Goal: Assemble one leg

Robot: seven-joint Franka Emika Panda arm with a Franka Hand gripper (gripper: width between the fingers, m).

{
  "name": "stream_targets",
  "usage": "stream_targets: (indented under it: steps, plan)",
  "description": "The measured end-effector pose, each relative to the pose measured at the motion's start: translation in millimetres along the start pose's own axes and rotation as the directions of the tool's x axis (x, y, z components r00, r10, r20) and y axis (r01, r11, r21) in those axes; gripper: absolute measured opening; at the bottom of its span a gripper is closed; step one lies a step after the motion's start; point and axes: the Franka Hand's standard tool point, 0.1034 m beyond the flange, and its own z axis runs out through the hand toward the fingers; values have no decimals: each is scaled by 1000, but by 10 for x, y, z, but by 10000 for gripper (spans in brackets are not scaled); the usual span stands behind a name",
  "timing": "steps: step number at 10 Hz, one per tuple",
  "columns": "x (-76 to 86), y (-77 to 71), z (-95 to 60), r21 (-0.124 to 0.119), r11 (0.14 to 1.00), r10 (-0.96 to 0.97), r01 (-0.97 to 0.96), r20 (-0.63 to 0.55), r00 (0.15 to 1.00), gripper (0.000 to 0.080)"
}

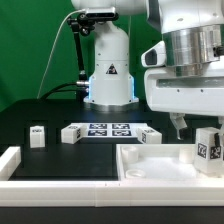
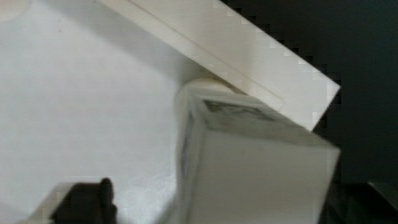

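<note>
We take this to be the release of a grasp, with the leg [image 1: 207,148] not yet fitted to anything. It stands upright at the exterior view's right edge, seemingly inside the white tray [image 1: 100,172] and close to the raised rim [image 2: 249,55], which the wrist view shows running just behind it. The tool [image 1: 185,130] hangs around the leg, with a finger on each side of it. We see both fingers, low in the wrist view and on either side of the leg [image 2: 249,150], which fills much of that picture. The tool stands well open, and it does not look to be carrying anything. Three similar tagged blocks [image 1: 37,135] [image 1: 70,133] [image 1: 150,136] lie on the black desk [image 1: 15,125], two on one side of the marker board [image 1: 108,130] and one on the other. In our judgement the next move calls for turning the tool over the leg, which the fingers already straddle. It should then stay at this height and close again without tipping the small block against the rim.
</note>
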Motion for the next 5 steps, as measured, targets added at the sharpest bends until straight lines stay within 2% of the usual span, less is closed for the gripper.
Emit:
stream_targets:
  steps: [3, 5]
  plan:
    - [-58, -51, -2, -33, 948, -317, 317, -10, 948, 648]
    - [-109, -84, 6, -66, 868, -493, 491, -15, 870, 649]
